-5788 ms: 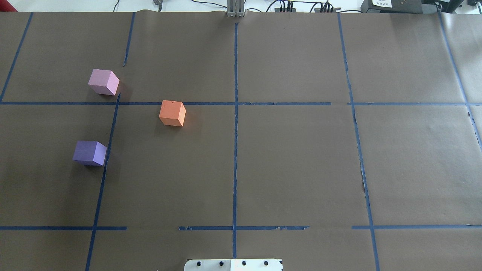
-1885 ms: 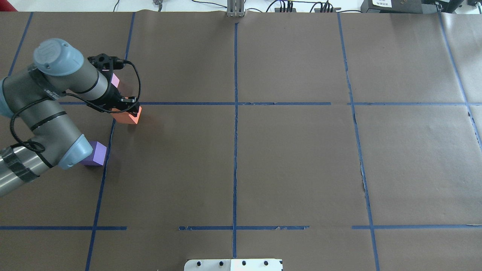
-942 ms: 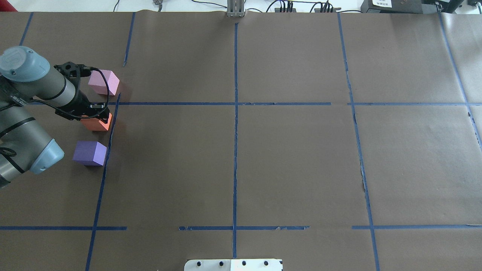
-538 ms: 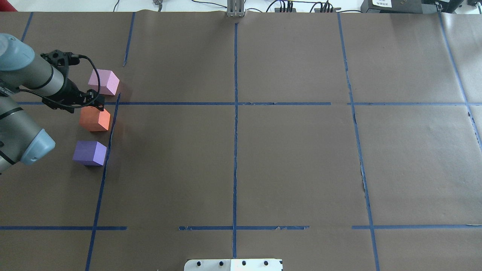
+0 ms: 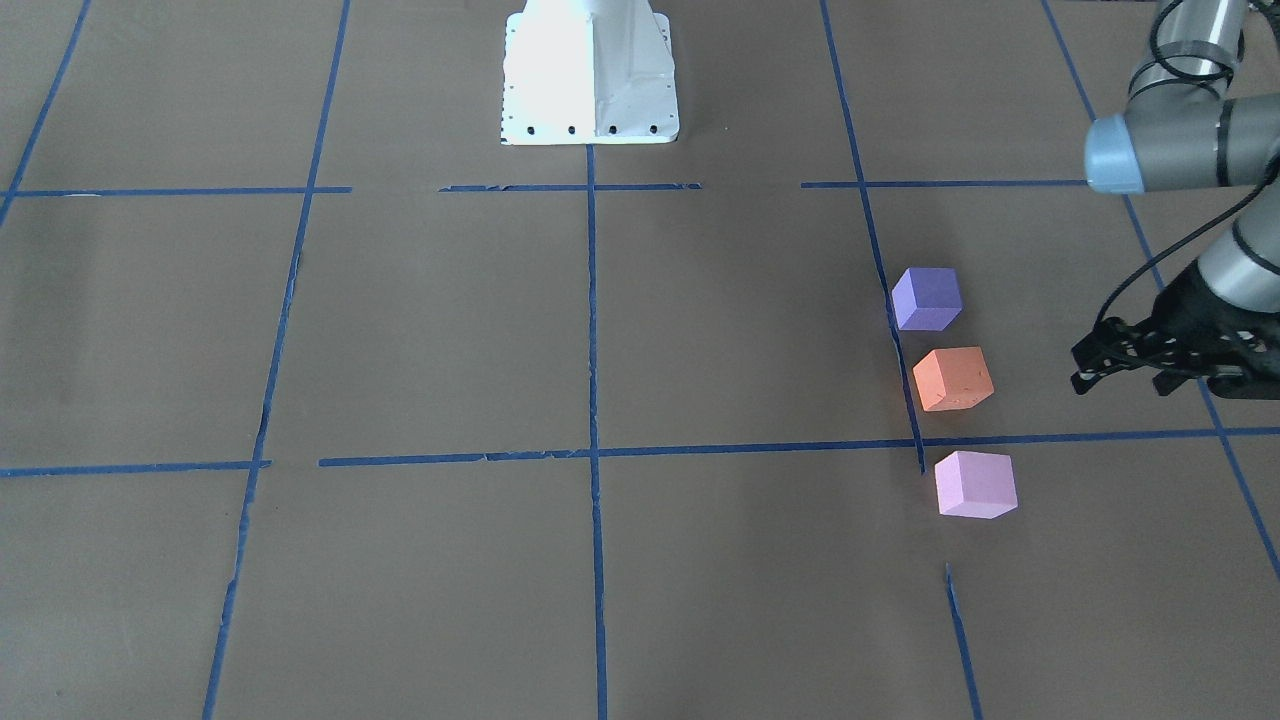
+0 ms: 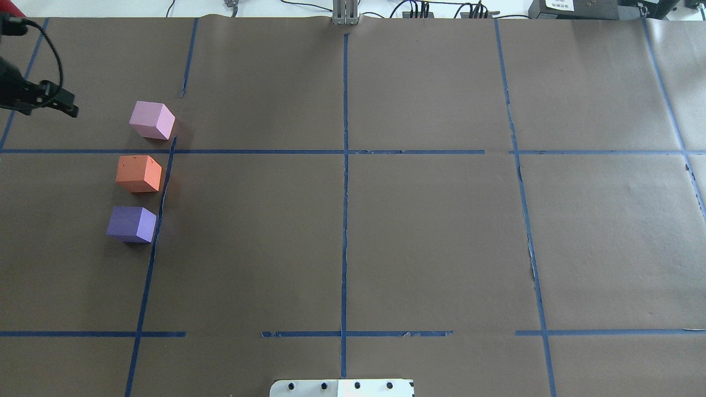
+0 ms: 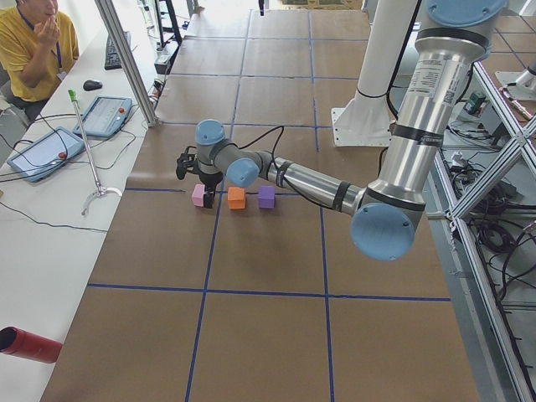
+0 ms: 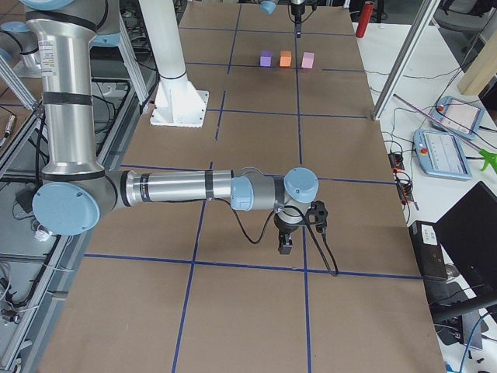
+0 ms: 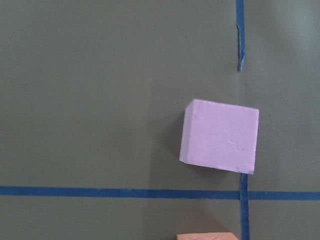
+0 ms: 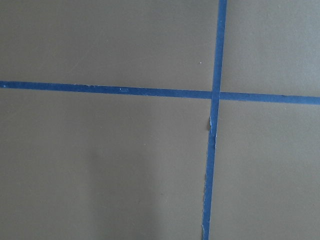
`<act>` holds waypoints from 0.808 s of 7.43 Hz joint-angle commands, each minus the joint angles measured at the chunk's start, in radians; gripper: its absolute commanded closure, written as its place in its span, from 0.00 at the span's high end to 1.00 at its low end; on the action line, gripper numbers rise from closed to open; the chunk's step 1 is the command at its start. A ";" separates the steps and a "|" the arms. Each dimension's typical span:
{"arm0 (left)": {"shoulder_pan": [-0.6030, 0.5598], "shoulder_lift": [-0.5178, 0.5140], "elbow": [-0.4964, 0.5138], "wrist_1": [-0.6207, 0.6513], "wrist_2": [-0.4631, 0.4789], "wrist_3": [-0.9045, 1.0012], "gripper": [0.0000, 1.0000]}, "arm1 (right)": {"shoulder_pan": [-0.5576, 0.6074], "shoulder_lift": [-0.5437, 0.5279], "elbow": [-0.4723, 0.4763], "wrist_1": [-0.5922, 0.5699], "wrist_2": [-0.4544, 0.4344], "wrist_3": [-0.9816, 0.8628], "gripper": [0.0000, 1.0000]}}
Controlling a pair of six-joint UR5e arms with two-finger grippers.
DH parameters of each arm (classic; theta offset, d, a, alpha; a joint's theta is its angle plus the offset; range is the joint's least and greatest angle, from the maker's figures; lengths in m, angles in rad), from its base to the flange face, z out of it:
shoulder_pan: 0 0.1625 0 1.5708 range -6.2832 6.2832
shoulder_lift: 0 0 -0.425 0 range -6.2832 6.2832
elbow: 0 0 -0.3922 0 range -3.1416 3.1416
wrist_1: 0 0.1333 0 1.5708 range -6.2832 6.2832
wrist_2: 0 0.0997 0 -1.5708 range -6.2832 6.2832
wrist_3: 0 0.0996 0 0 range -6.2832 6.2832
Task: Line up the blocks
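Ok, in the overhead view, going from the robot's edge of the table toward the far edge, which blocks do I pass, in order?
purple block → orange block → pink block

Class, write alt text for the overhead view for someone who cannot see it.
A pink cube, an orange cube and a purple cube stand apart in a near-straight line on the left of a brown table; the left gripper hangs clear.
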 commanded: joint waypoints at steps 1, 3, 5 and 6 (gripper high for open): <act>-0.189 0.096 0.026 0.103 -0.008 0.459 0.99 | 0.000 0.000 -0.001 0.000 0.000 0.000 1.00; -0.313 0.197 0.030 0.102 -0.012 0.527 1.00 | 0.000 0.000 -0.001 0.000 0.000 0.000 1.00; -0.325 0.205 0.035 0.102 -0.009 0.527 1.00 | 0.000 0.000 -0.001 0.000 0.000 0.000 1.00; -0.322 0.202 0.035 0.102 -0.009 0.527 1.00 | 0.000 0.000 -0.001 0.000 0.000 0.000 1.00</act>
